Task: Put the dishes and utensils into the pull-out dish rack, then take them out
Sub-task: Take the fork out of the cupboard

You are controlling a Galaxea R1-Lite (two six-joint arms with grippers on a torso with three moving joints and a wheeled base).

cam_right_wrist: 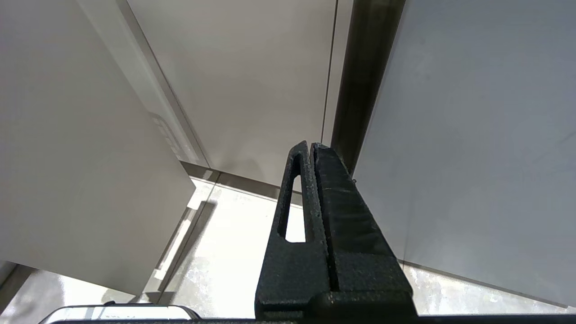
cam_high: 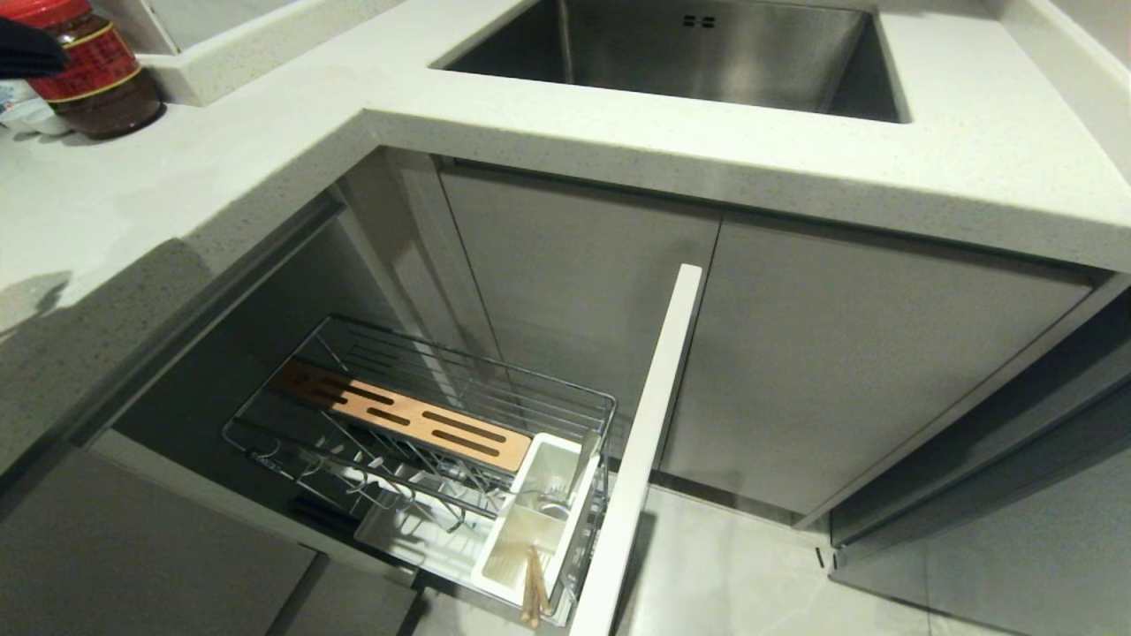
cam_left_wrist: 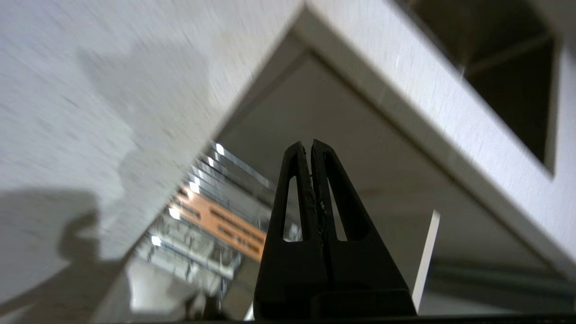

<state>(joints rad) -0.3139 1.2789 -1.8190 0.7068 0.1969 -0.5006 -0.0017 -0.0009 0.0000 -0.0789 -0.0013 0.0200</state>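
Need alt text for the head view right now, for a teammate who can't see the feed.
A pull-out dish rack stands open below a pale countertop; its white utensil holder holds wooden chopsticks and a fork, and no plate or bowl is visible. A steel sink sits above, a red-lidded jar far left; a black claw tip shows in front of it.

From my seat, the pull-out dish rack (cam_high: 415, 415) stands open from above, though the countertop (cam_high: 618, 155) overhangs its back. The white cabinet front (cam_high: 641, 450) walls its right side. The wooden strip (cam_high: 402, 413) spans the basket; chopsticks (cam_high: 533, 583) fill the nearest holder compartment.
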